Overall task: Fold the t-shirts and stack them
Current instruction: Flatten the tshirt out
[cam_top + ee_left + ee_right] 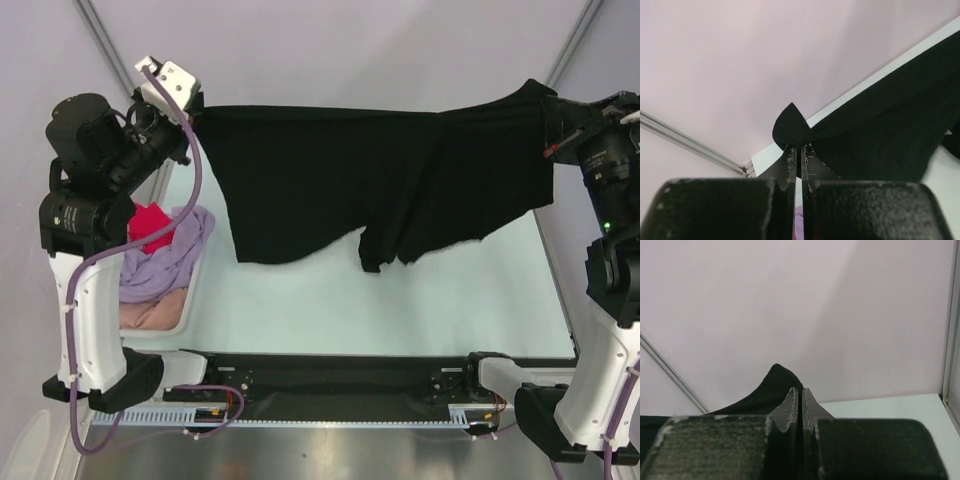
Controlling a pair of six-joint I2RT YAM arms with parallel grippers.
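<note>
Strung up in mid-air from 10 o'clock to 2 o'clock over the pale tabletop point(450, 300): large plain black cloth t-shirt point(380, 180), top edge nearly level, lower hem sagging unevenly toward the centre. Clenched on one black corner at 10 o'clock, the left claw point(799, 148), with a small flap of cloth poking out past the fingertips. Pinched tight on the opposite corner at 2 o'clock, the right claw point(800, 390), likewise with a black tip showing above. At 9 o'clock, a white plastic basket point(188, 300) holding a red t-shirt point(152, 225) atop a lavender t-shirt point(165, 262), with a pale pink t-shirt point(150, 315) lowest.
</note>
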